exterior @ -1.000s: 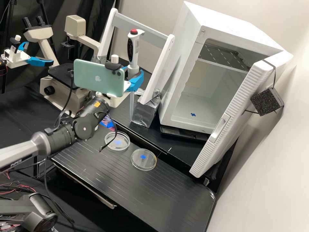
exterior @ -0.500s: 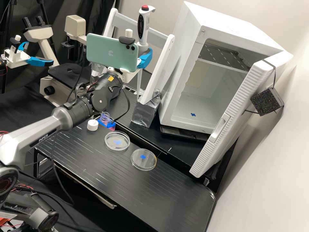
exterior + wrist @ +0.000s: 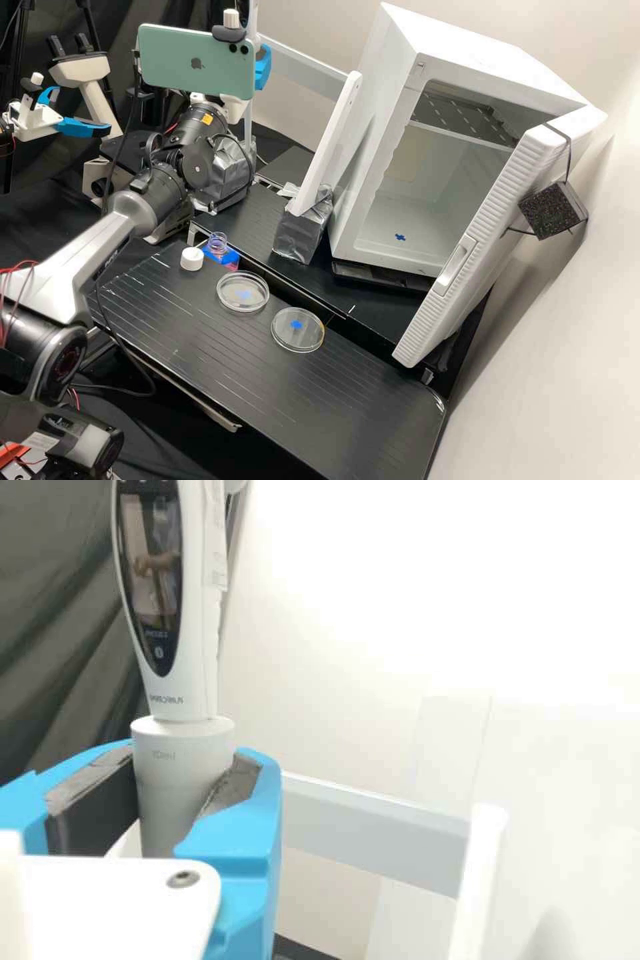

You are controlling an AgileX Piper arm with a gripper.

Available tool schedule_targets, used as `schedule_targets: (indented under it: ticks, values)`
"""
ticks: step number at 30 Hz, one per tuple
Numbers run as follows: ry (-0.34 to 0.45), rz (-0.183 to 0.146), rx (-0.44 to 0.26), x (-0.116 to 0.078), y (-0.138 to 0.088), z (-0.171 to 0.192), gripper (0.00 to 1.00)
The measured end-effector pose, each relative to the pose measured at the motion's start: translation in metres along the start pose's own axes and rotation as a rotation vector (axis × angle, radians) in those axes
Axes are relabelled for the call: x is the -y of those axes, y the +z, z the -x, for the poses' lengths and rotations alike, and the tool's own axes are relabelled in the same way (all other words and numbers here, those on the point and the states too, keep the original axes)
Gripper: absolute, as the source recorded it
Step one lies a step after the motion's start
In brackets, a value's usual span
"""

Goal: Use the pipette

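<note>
While the gripper (image 3: pixel 261 67) sits in the high view's upper left, its blue fingers pinch the upright pipette (image 3: pixel 184 780) between them, handle above the grip, slender tip below.

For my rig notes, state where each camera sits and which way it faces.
Wrist view: on the wrist of the arm, facing past the tool, closed on the pipette, towards a pale wall and dark curtain; blue fingers show.
High view: fixed off the arm, facing forward and down on the bench; arm and tool show.
Shared: tool, pipette, white frame.
</note>
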Motion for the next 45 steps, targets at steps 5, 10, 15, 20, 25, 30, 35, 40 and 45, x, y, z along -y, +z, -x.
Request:
schedule_targets:
  ticks: [5, 10, 15, 20, 25, 30, 35, 40, 45]
  values:
    - [-0.075, 0.02, 0.068, 0.014, 0.006, -0.025, 0.0]
    - [-0.129, 0.03, 0.155, 0.032, 0.025, -0.053, 0.0]
    - [-0.159, 0.032, 0.229, 0.043, 0.045, -0.067, 0.0]
    - [-0.159, 0.031, 0.285, 0.043, 0.058, -0.07, 0.0]
    - [-0.151, 0.033, 0.293, 0.04, 0.06, -0.07, 0.0]
    - [-0.152, 0.033, 0.293, 0.04, 0.06, -0.07, 0.0]
    - [-0.171, 0.01, 0.3, 0.049, 0.064, -0.076, 0.0]
    - [-0.229, -0.074, 0.356, 0.05, 0.068, -0.08, 0.0]
    - [-0.288, -0.137, 0.275, 0.048, 0.065, -0.08, 0.0]
